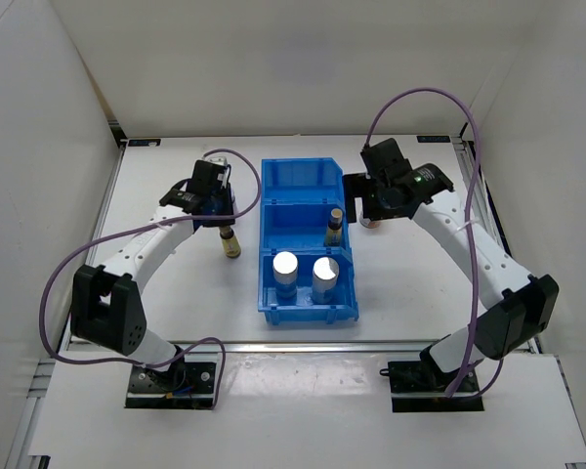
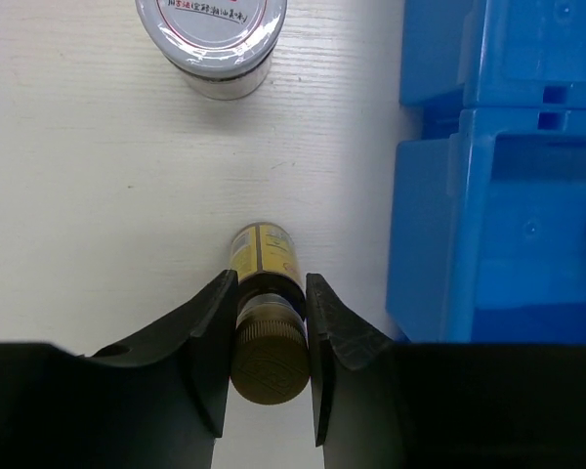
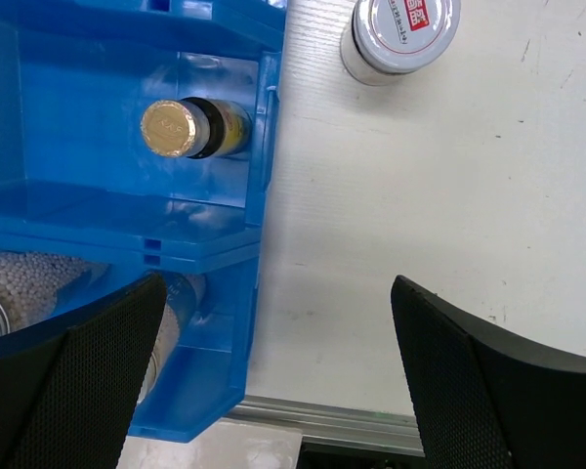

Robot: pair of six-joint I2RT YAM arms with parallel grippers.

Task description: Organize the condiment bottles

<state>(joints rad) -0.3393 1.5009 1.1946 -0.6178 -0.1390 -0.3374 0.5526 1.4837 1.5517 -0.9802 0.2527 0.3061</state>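
The left gripper (image 2: 271, 285) is closed on an amber bottle (image 2: 269, 357), with both fingers (image 2: 210, 327) clamped against the dark cap. This bottle is upright over the table (image 2: 98, 195), just left of the blue bin (image 2: 488, 244) and level with the divider between its middle and near compartments; whether its base touches the table cannot be determined. A white-lidded jar (image 2: 212, 34) with red markings stands on the table on the far side of the held bottle, apart from it. The right gripper (image 3: 278, 288) hangs with its fingers (image 3: 479, 381) spread wide and holds nothing; it is positioned above the right wall of the bin. A second white-lidded jar (image 3: 398, 34) stands on the table just right of the bin. A second amber bottle (image 1: 334, 223) stands in the middle compartment, against the right wall. Two silver-lidded shakers (image 1: 286, 264) stand side by side in the near compartment
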